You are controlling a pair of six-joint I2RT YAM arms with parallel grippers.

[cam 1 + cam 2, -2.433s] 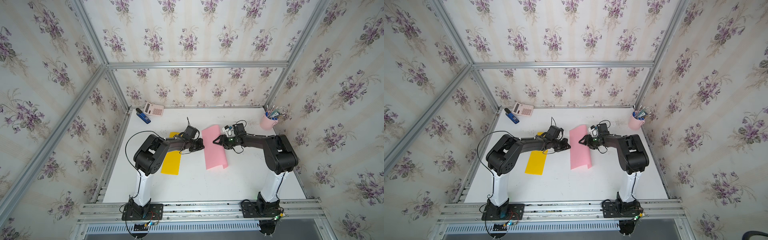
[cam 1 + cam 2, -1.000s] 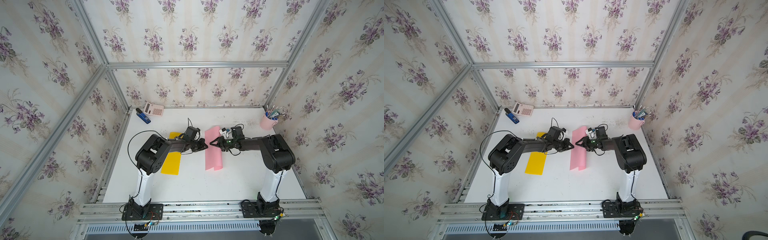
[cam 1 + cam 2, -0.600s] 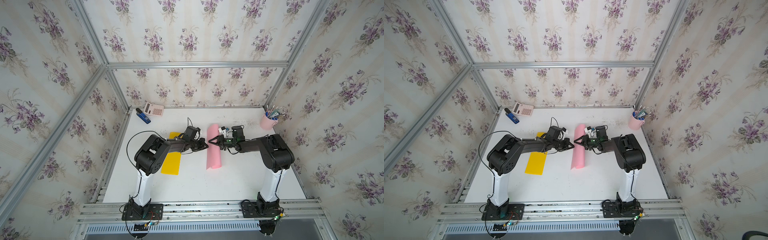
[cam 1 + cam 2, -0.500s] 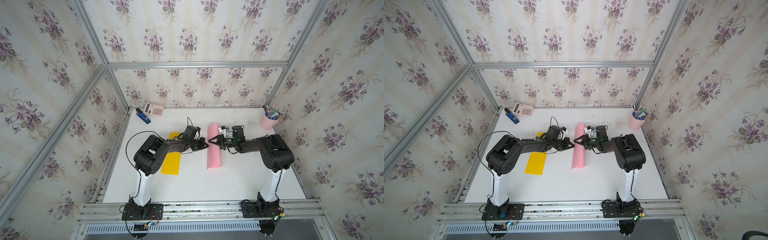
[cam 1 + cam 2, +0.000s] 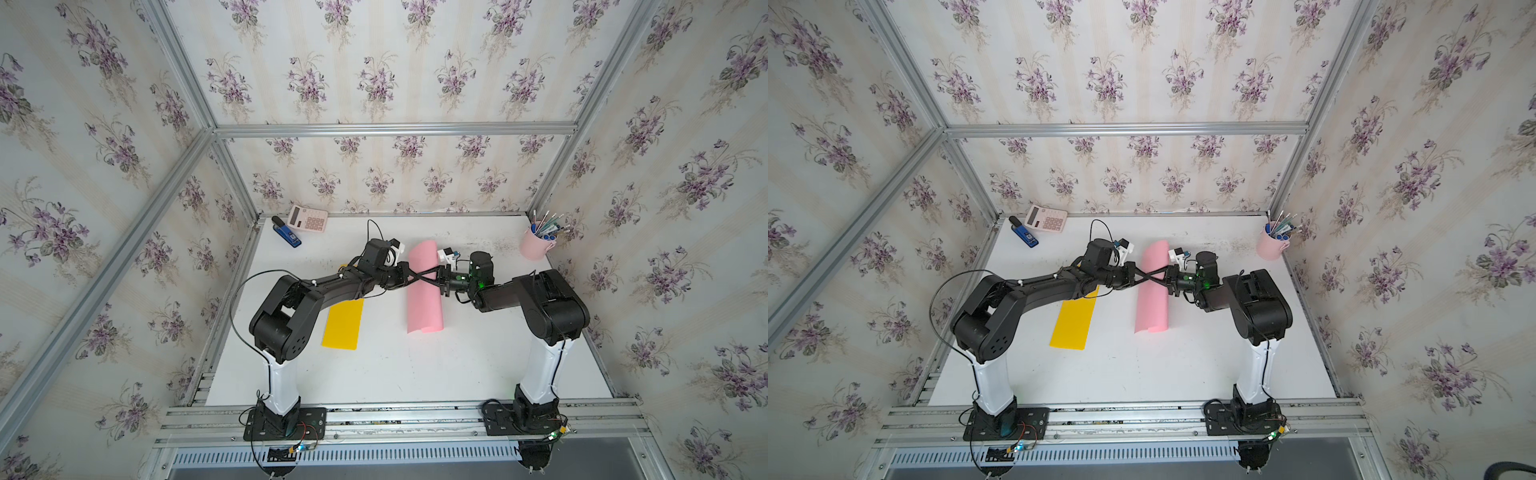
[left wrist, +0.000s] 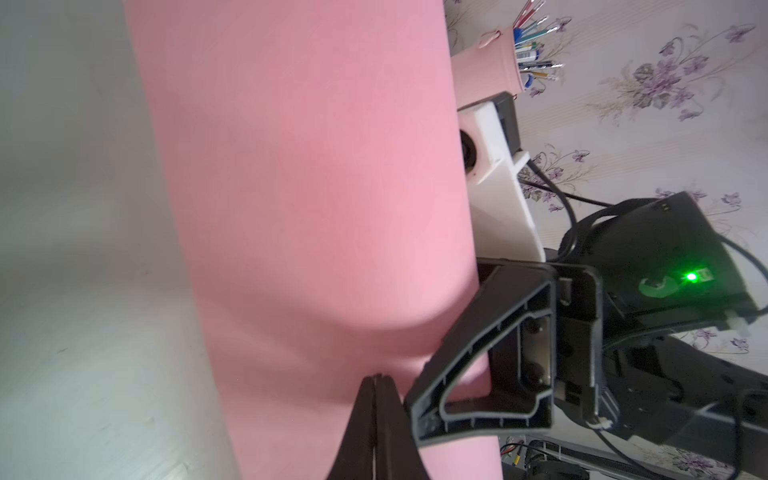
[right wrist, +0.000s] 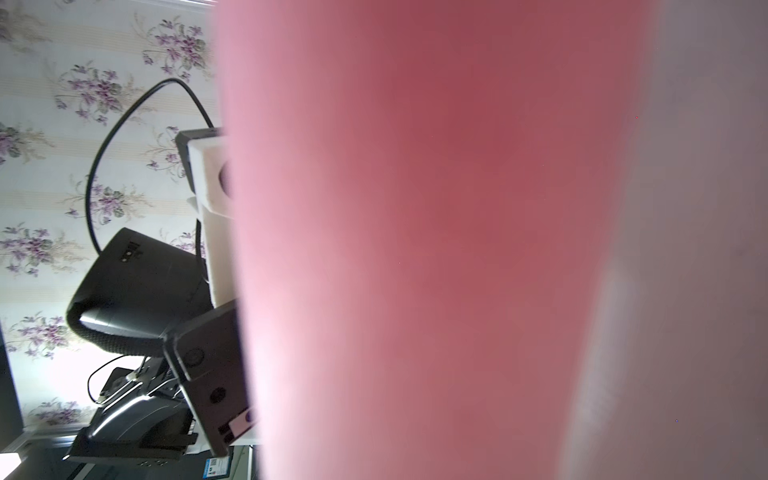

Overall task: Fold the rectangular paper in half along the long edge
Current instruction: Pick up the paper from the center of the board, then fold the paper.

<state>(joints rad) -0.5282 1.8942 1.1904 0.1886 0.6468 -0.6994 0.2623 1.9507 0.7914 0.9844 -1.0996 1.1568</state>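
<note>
Two grippers meet over one sheet, so you must watch for trouble. At the near end, the pink paper [image 5: 422,305] is up off the white table [image 5: 395,374], curled over, with its loop open and no crease pressed. If you let go now, I judge it will spring open.

At the middle of the sheet, the left gripper [image 6: 376,399] has its fingers closed together, with the tips against the paper. Whether paper is pinched between them I cannot tell. The right gripper [image 5: 413,279] crosses it from the other side. How wide it stands, and whether it holds the edge, is not clear.

Crossed like this, the fingers may knock together. One push may also drag the sheet crooked, so that the long edges do not match.

Farther back, the pen cup [image 5: 535,248] stands well apart and is no danger.
</note>
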